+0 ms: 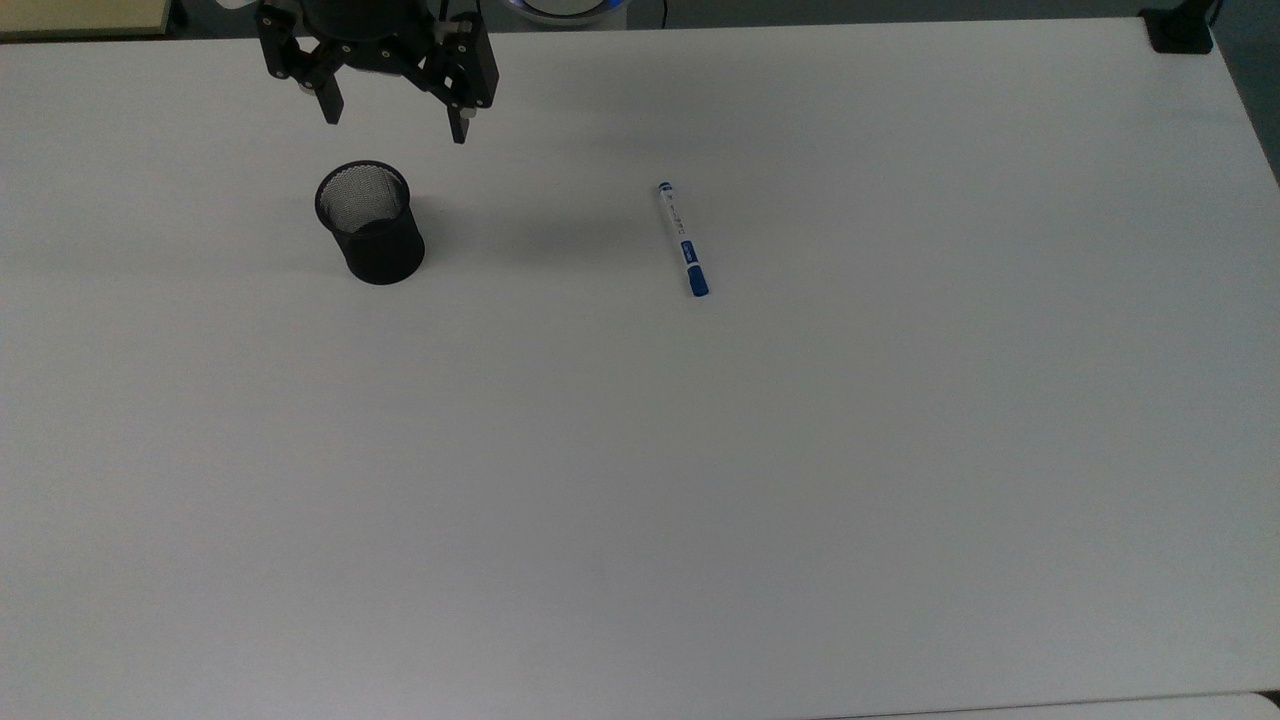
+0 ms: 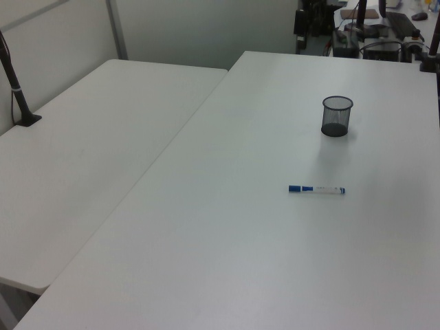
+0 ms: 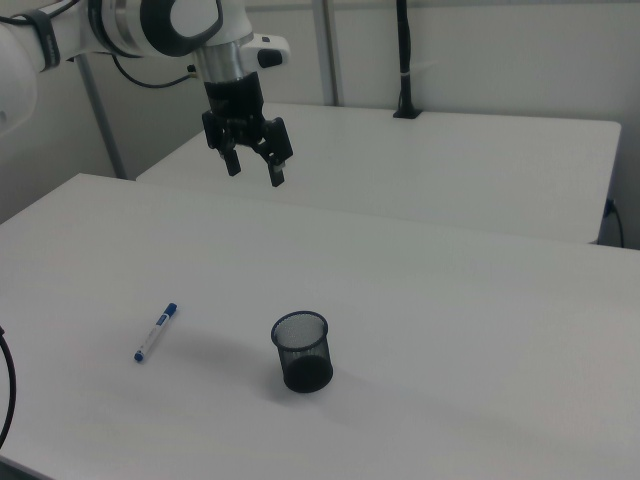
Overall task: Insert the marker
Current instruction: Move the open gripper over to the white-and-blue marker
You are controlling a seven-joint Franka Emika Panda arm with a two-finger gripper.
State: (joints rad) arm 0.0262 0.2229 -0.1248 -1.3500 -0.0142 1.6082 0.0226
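Note:
The marker (image 1: 684,239), white with a blue cap and blue band, lies flat on the white table (image 1: 700,480), right of the black mesh cup (image 1: 371,223) in the top view. It also lies on the table as the marker (image 2: 316,189) and marker (image 3: 156,331). The cup (image 2: 337,115) stands upright and looks empty, as does the cup (image 3: 302,351). My gripper (image 1: 395,118) hangs open, high above the table near the top view's upper edge, just behind the cup. The same gripper (image 3: 254,170) holds nothing between its spread fingers.
A second white table (image 2: 103,151) adjoins on the left view's left. A black clamp post (image 3: 404,60) stands on the far table in the right view. A black mount (image 1: 1180,30) sits at the top view's upper right corner. Desk clutter (image 2: 371,34) lies behind.

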